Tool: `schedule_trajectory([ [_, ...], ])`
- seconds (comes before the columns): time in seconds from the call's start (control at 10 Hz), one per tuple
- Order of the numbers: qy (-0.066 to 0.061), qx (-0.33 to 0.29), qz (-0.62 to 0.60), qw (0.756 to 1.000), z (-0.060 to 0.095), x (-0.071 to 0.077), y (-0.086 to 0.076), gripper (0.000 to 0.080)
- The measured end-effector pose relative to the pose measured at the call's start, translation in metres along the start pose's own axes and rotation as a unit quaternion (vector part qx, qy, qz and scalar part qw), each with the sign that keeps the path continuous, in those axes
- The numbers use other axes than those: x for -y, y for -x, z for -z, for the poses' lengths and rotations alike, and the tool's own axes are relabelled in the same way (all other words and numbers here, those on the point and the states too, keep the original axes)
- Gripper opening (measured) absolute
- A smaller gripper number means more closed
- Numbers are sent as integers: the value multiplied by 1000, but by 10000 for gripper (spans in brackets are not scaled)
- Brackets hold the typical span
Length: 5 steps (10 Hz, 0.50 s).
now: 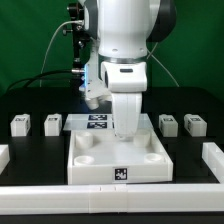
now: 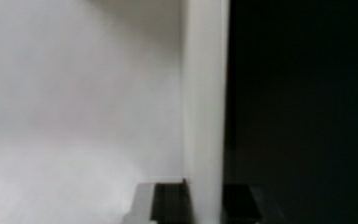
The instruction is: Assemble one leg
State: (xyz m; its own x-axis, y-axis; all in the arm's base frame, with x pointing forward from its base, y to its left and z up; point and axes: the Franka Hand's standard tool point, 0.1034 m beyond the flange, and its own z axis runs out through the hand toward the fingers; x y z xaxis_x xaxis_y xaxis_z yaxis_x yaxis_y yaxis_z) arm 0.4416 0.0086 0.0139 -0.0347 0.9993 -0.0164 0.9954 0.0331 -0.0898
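Observation:
Four small white legs stand in a row on the black table: two at the exterior view's left (image 1: 20,124) (image 1: 52,122) and two at its right (image 1: 168,123) (image 1: 194,123). None is held. The large white tray-like piece (image 1: 100,160) with round corner sockets lies in the middle. My gripper (image 1: 125,128) points straight down at that piece's far edge. In the wrist view the two dark fingers (image 2: 171,203) stand either side of the piece's thin upright wall (image 2: 204,100), which fills the gap between them. The gripper (image 2: 206,203) is shut on this wall.
The marker board (image 1: 97,122) lies behind the tray-like piece, partly hidden by the arm. White rails border the table at the front (image 1: 110,190), left (image 1: 4,155) and right (image 1: 212,158). Cables hang behind the arm.

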Motion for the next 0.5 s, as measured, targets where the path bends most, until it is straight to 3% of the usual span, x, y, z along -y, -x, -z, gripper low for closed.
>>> schedule_trajectory([
  [0.2,4,-4,-2,1000,-1,-12,-12,68],
  [0.5,20,-13,-9,1000,2,-38,-41,68],
])
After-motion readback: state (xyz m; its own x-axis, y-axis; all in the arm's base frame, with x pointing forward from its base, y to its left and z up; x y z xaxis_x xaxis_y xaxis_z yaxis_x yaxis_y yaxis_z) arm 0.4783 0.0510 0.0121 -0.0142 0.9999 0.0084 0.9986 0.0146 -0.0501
